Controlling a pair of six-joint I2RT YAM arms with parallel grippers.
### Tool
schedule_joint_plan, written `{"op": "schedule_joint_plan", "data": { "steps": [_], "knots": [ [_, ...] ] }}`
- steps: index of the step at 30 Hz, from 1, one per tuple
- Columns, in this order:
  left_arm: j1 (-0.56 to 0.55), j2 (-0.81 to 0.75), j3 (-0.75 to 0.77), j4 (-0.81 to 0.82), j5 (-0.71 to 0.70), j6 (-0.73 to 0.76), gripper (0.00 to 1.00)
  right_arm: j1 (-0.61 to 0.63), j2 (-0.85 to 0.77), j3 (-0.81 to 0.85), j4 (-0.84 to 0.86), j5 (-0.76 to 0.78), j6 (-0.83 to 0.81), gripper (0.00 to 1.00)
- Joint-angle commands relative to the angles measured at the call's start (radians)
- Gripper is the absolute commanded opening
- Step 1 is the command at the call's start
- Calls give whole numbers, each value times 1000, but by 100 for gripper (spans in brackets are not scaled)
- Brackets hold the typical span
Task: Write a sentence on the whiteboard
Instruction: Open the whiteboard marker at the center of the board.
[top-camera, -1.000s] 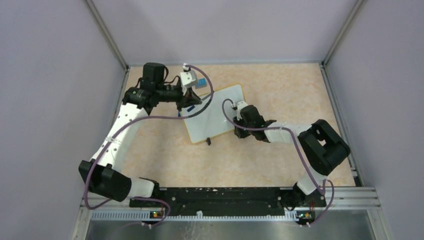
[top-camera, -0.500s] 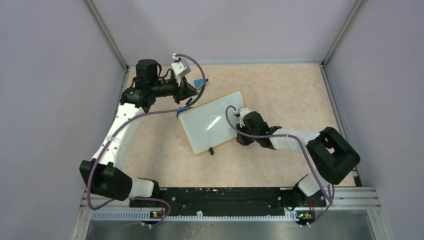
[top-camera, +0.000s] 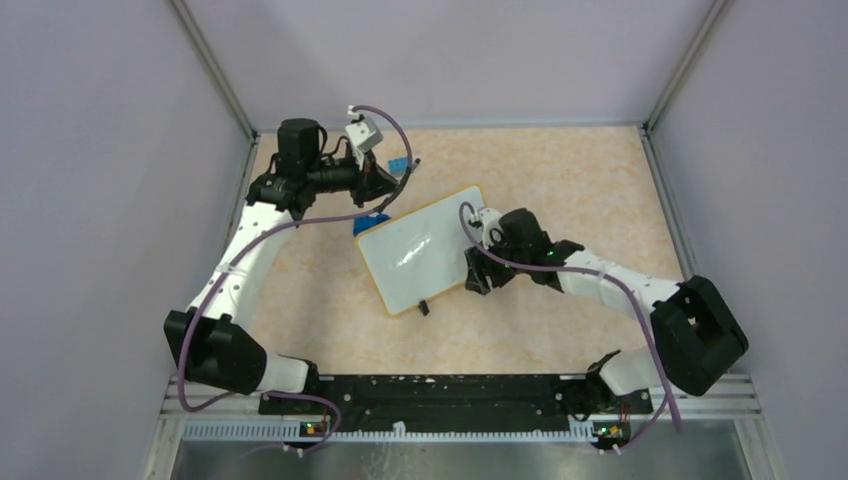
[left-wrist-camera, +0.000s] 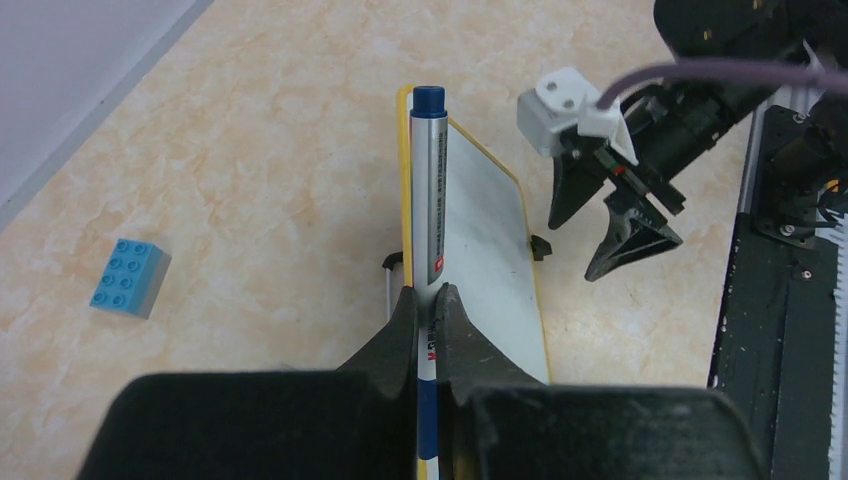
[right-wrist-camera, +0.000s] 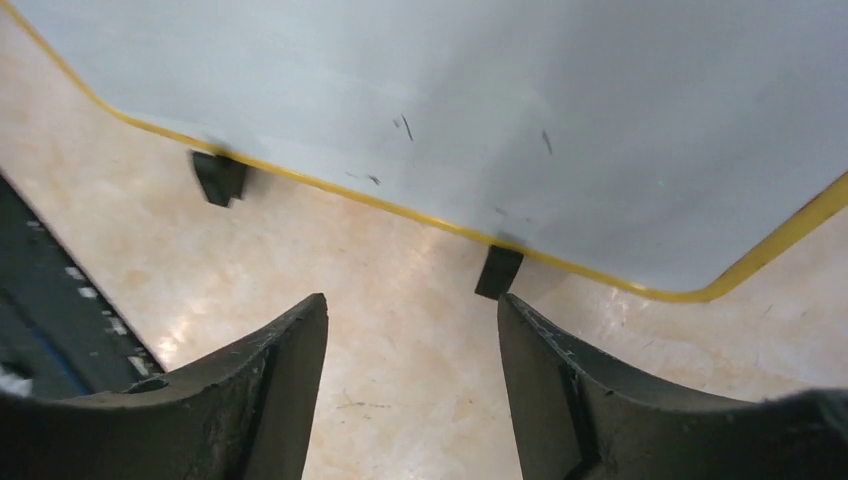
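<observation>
A beige marbled tabletop (top-camera: 560, 180) sits inside pale lilac walls (top-camera: 450, 60) with metal corner posts. The whiteboard (top-camera: 415, 250) lies flat near the middle of the table, turned at an angle, with its yellow rim showing all round. The left gripper (left-wrist-camera: 428, 310), reaching in at the far left, is clamped on a silver marker pen (left-wrist-camera: 430, 180) with a blue end. The pen points out over the board's far-left edge, probably to bring it down for writing. Whether that blue end is a cap or the tip, and whether it touches the board, cannot be told. The right gripper (right-wrist-camera: 410, 340) is low at the board's near-right edge, its jaws apart and empty. A black clip foot (right-wrist-camera: 497, 272) is just beyond them and a second foot (right-wrist-camera: 218, 177) further left, and this arm has let go of the board and is lifting away. No blue sentence shows, only a few tiny dark flecks. A blue toy brick (left-wrist-camera: 130, 278) lies on the table apart from the board.
</observation>
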Motion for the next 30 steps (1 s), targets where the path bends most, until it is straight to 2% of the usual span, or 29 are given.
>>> {"op": "schedule_joint_plan", "data": {
  "steps": [1, 3, 5, 11, 16, 19, 22, 25, 30],
  "knots": [
    [-4, -7, 0, 4, 78, 29, 0, -113, -75, 191, -167, -311, -112, 64],
    [-15, -13, -1, -24, 95, 72, 0, -190, -107, 243, -196, -455, -119, 76],
    [-55, -24, -11, -66, 97, 142, 0, -254, -140, 286, -205, -558, -112, 83],
    [-273, -24, -5, -203, -54, 313, 0, -289, -163, 440, -243, -684, -38, 85],
    [-339, -13, 16, -228, -128, 327, 0, -289, -194, 442, -243, -859, 4, 85],
    [-360, -10, 14, -230, -139, 327, 0, -288, -212, 428, -239, -865, 22, 82],
    [-390, -5, 8, -232, -143, 328, 0, -287, -215, 410, -177, -844, 98, 74],
    [-412, 1, 14, -231, -140, 325, 0, -268, -196, 415, -184, -762, 139, 59],
    [-437, 12, 27, -202, -161, 299, 0, -231, -168, 421, -206, -673, 149, 50]
  ]
}}
